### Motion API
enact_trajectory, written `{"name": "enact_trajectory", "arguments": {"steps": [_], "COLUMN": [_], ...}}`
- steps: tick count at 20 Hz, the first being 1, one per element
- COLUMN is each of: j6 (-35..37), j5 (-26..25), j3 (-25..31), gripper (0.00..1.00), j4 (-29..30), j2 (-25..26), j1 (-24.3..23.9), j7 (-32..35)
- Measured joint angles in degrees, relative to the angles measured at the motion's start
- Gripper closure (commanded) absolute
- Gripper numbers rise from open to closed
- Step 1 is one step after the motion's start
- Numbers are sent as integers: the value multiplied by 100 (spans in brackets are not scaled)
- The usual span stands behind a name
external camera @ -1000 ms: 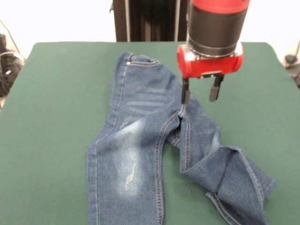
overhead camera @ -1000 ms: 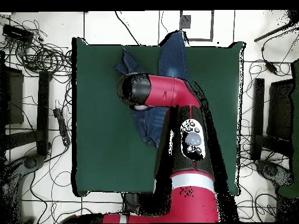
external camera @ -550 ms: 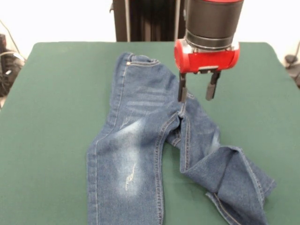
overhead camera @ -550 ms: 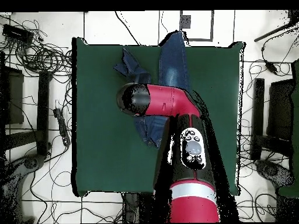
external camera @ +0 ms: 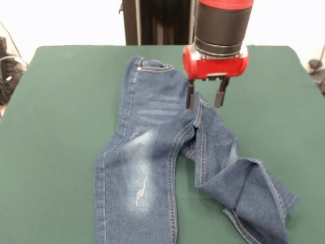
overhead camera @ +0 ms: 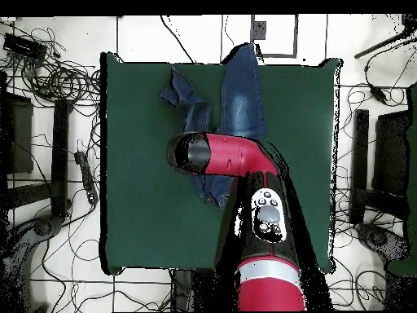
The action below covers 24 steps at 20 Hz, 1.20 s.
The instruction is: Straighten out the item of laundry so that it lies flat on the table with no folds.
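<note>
The item of laundry, small blue jeans (external camera: 152, 147), lies on the green table (external camera: 61, 117) with its waistband toward the far edge. One leg runs fairly straight to the near edge; the other is folded and twisted at the lower right (external camera: 254, 198). My gripper (external camera: 205, 96) hangs open just above the jeans' right hip edge, holding nothing. In the overhead view the arm (overhead camera: 236, 155) covers the waist part, and the jeans (overhead camera: 240, 94) show beyond it, with the crumpled leg (overhead camera: 183, 94) to the left.
Cables (overhead camera: 57, 73) and stands lie on the floor around the table. A dark post (external camera: 152, 23) rises behind the table's far edge. Bare felt spreads wide on both sides of the jeans.
The gripper has drifted left and toward the table's far side, sinking slightly, still open. The jeans have not moved.
</note>
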Motion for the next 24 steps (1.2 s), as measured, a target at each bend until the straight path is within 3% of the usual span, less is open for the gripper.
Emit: {"name": "enact_trajectory", "arguments": {"steps": [24], "j6": [-128], "j5": [-38], "j3": [-207], "gripper": [0], "j4": [1174], "j2": [-410], "j1": [-71], "j7": [0]}}
